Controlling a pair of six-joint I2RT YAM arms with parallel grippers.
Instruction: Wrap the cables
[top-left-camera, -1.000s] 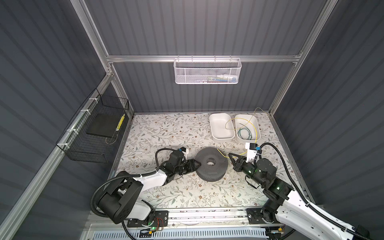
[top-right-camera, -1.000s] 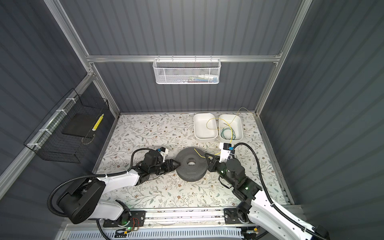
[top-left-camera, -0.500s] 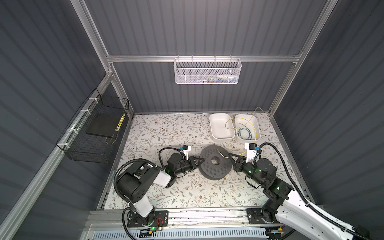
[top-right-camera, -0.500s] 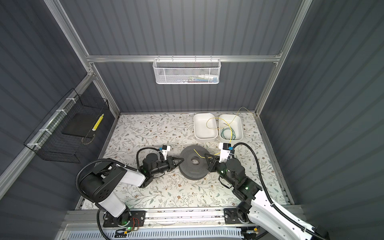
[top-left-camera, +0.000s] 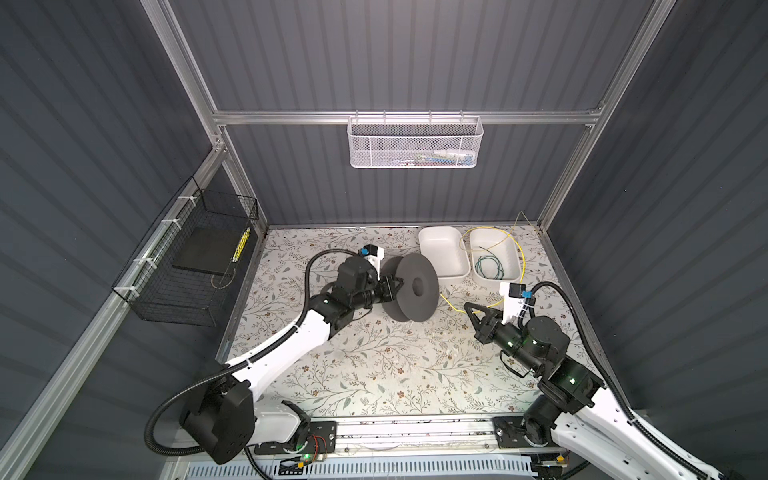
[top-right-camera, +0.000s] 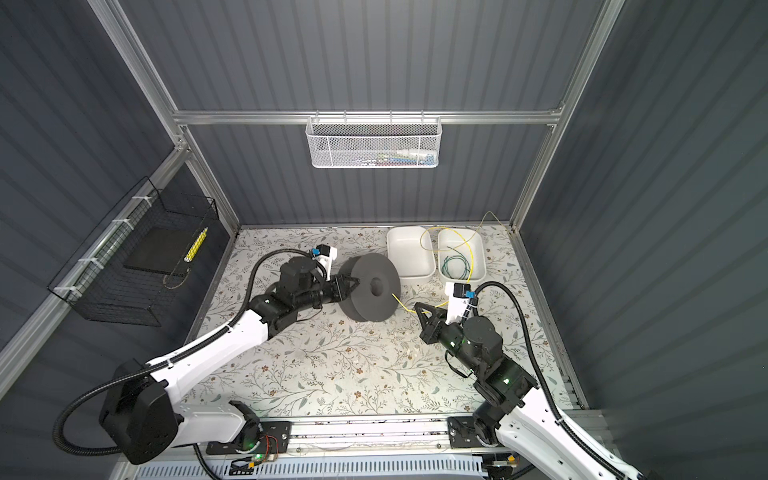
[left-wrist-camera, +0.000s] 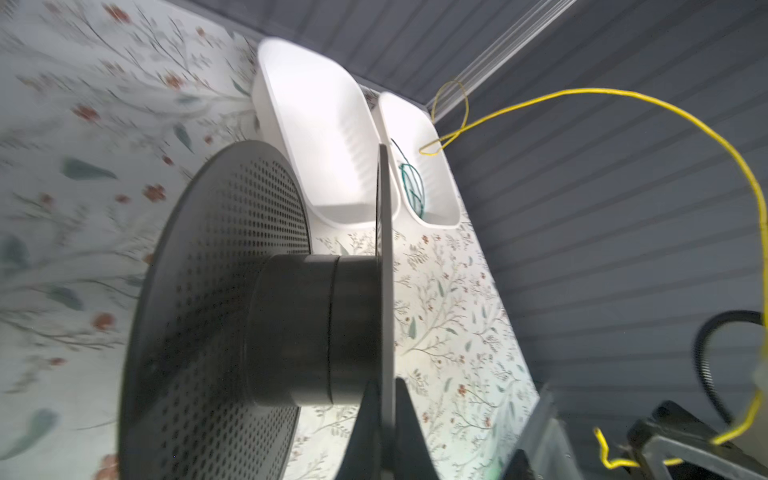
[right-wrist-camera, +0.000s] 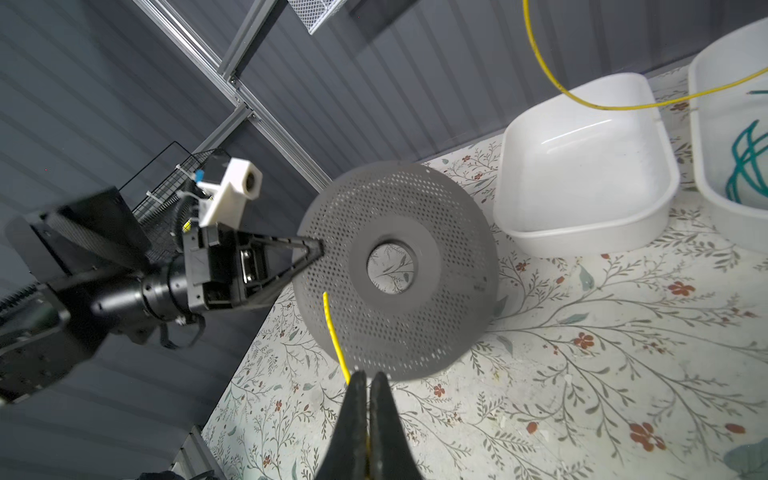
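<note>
Left pincer (top-left-camera: 398, 284), near the centre of both top views, pressed together on the rim of one flange of the dark grey spool (top-left-camera: 415, 286), which stands on edge over the floral bench (top-left-camera: 395, 365). The left wrist view shows its fingers (left-wrist-camera: 361, 436) clamping that thin flange from either side.

Right pincer (top-left-camera: 468, 306), right of centre, pinching the yellow cable (right-wrist-camera: 333, 332) close to its end. A short free end projects past the fingertips (right-wrist-camera: 357, 390) toward the perforated flange face; whether it touches cannot be told. Beyond the grip the cable runs toward the upper right of the bench, arcs over two white trays (top-left-camera: 442, 253) and ends by the rear right corner post. A green coil (top-left-camera: 490, 266) lies in the tray nearer the right edge of the frame.
</note>
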